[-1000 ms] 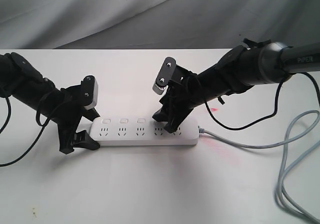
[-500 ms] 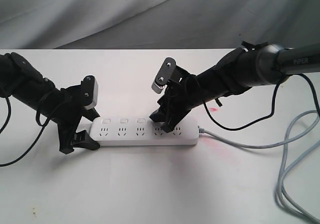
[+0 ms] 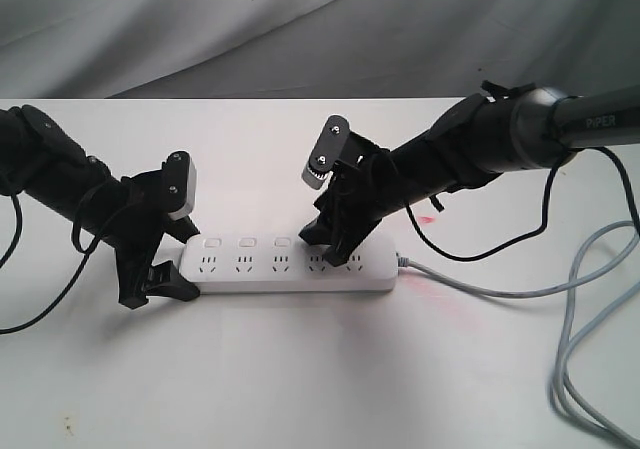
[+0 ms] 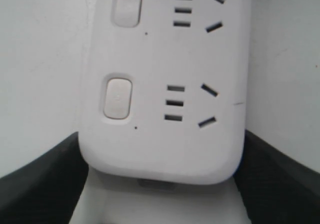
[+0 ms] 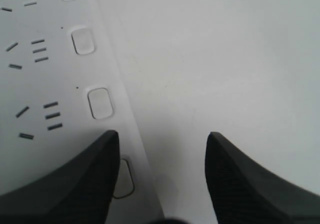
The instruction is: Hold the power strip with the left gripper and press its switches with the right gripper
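The white power strip (image 3: 290, 267) lies flat on the white table, its grey cable (image 3: 480, 291) leaving the right end. My left gripper (image 3: 168, 277) is shut on the strip's left end; in the left wrist view its black jaws press both sides of the strip (image 4: 165, 84). My right gripper (image 3: 328, 247) is lowered, part open, at the strip's right part. One finger (image 5: 75, 184) is over the strip and partly covers a switch (image 5: 125, 179); the other finger (image 5: 250, 184) is over bare table. Three switches (image 3: 247, 241) show in the exterior view; the other two are hidden behind the right gripper.
The grey cable loops over the table at the right (image 3: 590, 369). A grey cloth backdrop (image 3: 300, 19) hangs behind the table. A faint red mark (image 3: 428, 217) lies beside the right arm. Black arm cables (image 3: 500, 239) hang near the strip's right end.
The right gripper has dipped slightly. The left gripper and the strip have not moved.
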